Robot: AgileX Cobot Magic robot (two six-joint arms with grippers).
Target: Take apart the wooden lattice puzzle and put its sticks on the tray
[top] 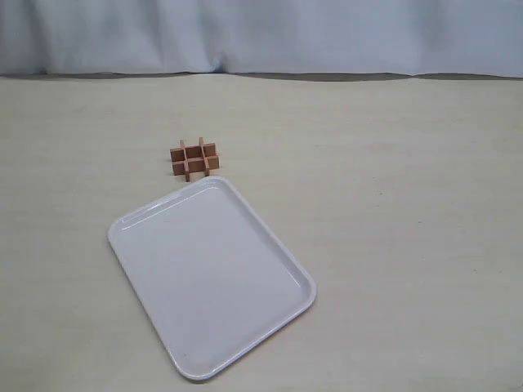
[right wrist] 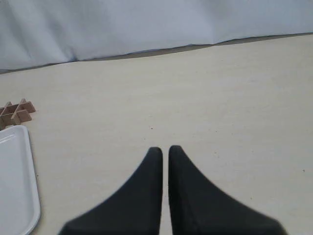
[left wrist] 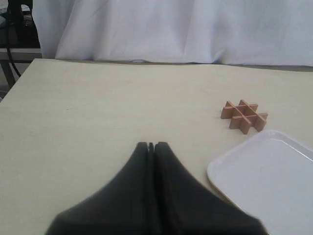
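OK, you've got 1 wooden lattice puzzle [top: 194,158], fully interlocked, on the table [top: 392,204] just beside 1 tray [top: 211,278], by its far corner, not touching. 2 hands: left hand [left wrist: 151,145] tips pressed together, right hand [right wrist: 165,149] together too, both gripping nothing. Rt wrist view cuts off puzzle & tray.

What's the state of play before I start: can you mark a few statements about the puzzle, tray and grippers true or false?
The wooden lattice puzzle is assembled as one grid. True.
The puzzle lies on the tray. False: it sits on the table, just off the tray's far corner.
The tray holds no sticks. True.
The left gripper is wide open. False: its fingers are pressed together.
The right gripper holds a stick. False: it is shut on nothing.
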